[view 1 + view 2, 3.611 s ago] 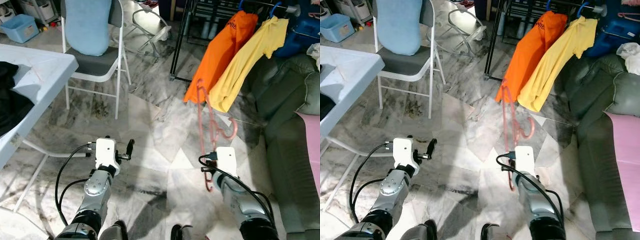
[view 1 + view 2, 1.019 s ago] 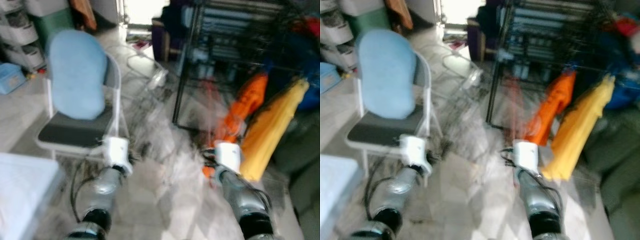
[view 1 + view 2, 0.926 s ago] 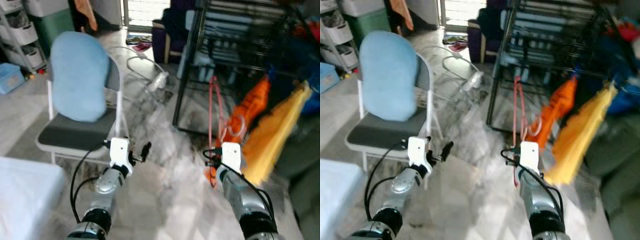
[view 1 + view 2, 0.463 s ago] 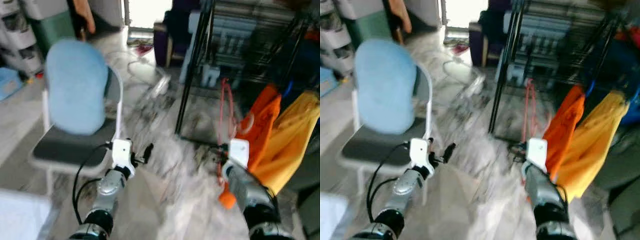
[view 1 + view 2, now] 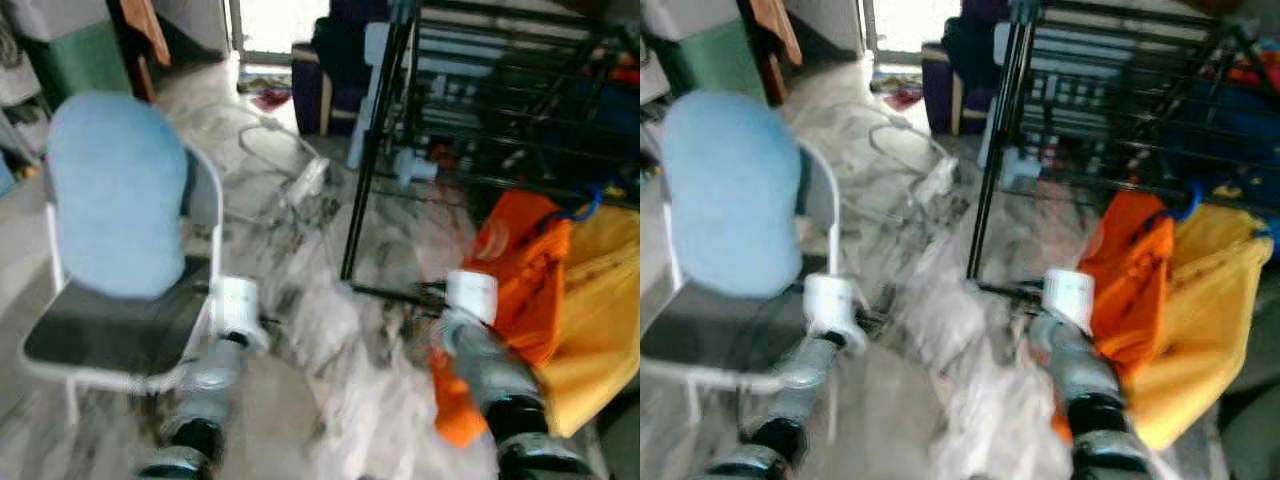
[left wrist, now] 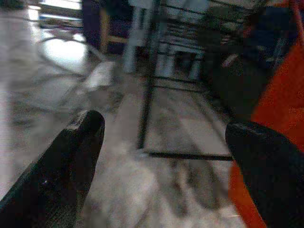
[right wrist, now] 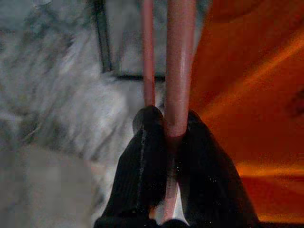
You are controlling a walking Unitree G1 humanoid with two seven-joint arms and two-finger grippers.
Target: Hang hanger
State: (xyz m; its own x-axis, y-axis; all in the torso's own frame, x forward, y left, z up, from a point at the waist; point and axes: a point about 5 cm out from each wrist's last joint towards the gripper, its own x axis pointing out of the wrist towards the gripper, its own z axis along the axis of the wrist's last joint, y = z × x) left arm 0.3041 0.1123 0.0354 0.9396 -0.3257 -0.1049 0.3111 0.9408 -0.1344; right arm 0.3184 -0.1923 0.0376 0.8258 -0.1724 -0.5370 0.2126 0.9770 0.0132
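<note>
The right gripper (image 7: pixel 167 126) pinches the pink hanger (image 7: pixel 179 66), whose bars run straight out from the fingers toward the black rack (image 5: pixel 372 150) ahead. The left gripper (image 6: pixel 161 142) is spread wide and holds nothing — the right arm is nearer the rack's rails.

L claw (image 6: pixel 161 156) agape; R claw (image 7: pixel 167 137) clamped

black clothes rack (image 5: pixel 372 160) mid-scene. orange shirt (image 5: pixel 520 270) and yellow shirt (image 5: pixel 595 300) hang right of it; white folding chair (image 5: pixel 120 330) with blue cushion (image 5: pixel 115 195) well left.
</note>
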